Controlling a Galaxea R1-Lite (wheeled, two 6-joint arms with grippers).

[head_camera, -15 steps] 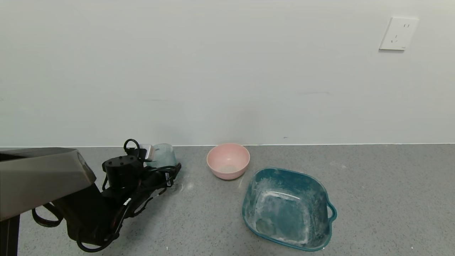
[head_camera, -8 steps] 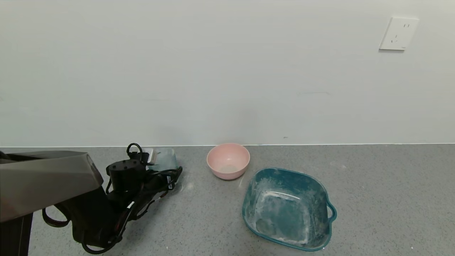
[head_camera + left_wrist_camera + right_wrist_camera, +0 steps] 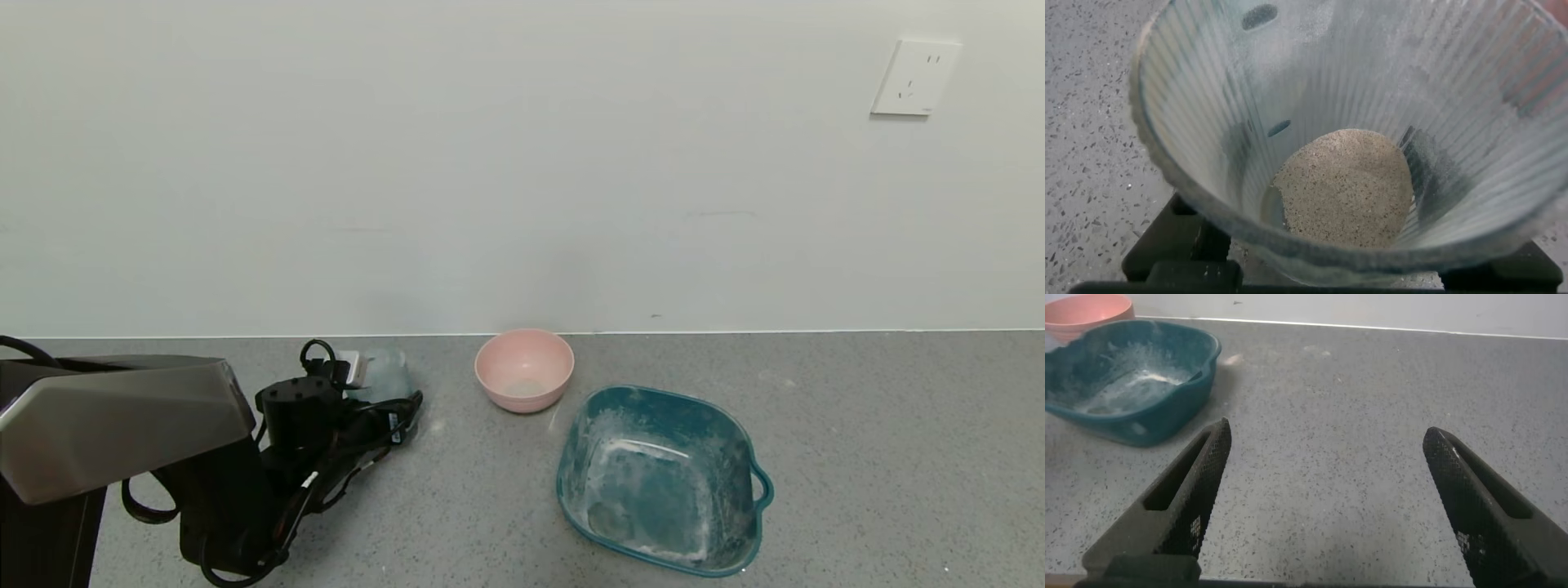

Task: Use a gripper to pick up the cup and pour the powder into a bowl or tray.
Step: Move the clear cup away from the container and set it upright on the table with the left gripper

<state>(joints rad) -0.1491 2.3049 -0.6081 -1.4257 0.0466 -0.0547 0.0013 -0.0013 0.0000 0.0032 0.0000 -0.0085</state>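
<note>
The ribbed pale blue cup (image 3: pixel 387 375) stands at the back left of the grey counter, partly hidden behind my left gripper (image 3: pixel 384 390). In the left wrist view the cup (image 3: pixel 1208 122) fills the picture, with a small heap of whitish powder (image 3: pixel 1343 188) in its bottom. My left gripper (image 3: pixel 1335 163) is shut on the cup, its dark fingers (image 3: pixel 1427 167) showing through the walls on both sides. The pink bowl (image 3: pixel 523 369) sits to the cup's right, with a little powder in it. My right gripper (image 3: pixel 1327 441) is open and empty over bare counter, out of the head view.
A larger teal tub (image 3: pixel 739 441) with a handle, dusted white inside, stands in front and to the right of the pink bowl; it also shows in the right wrist view (image 3: pixel 1200 355). The wall runs close behind the cup and bowl. A wall socket (image 3: pixel 914 77) is high right.
My left arm has come down a little, and the gripper with the cup has moved slightly right and lower in the head view. The bowl and tub have not moved.
</note>
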